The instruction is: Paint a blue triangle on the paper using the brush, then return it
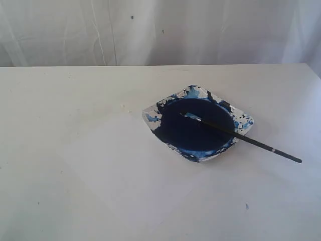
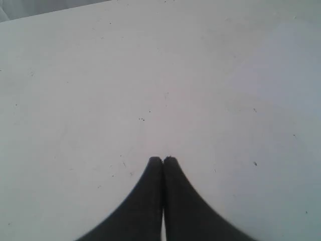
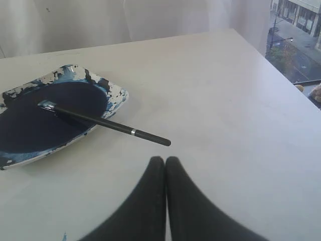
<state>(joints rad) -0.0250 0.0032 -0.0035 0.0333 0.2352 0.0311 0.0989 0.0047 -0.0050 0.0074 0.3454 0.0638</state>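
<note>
The thin black brush (image 1: 241,135) lies across the paint dish (image 1: 248,120), bristle tip in the dark blue paint, handle end sticking out over the table to the right. The white paper (image 1: 125,165) lies flat just left of and in front of the dish, blank; no blue triangle shows on it. Neither gripper appears in the exterior view. My right gripper (image 3: 165,159) is shut and holds nothing, a short way from the handle end of the brush (image 3: 113,124). My left gripper (image 2: 163,160) is shut with nothing in it, over bare white tabletop.
The dish (image 3: 116,94) has a white rim splattered with blue. A white curtain (image 1: 160,30) hangs behind the table. The table's right edge (image 3: 273,63) shows in the right wrist view, with a window and street beyond. A small blue speck (image 1: 246,205) marks the table in front.
</note>
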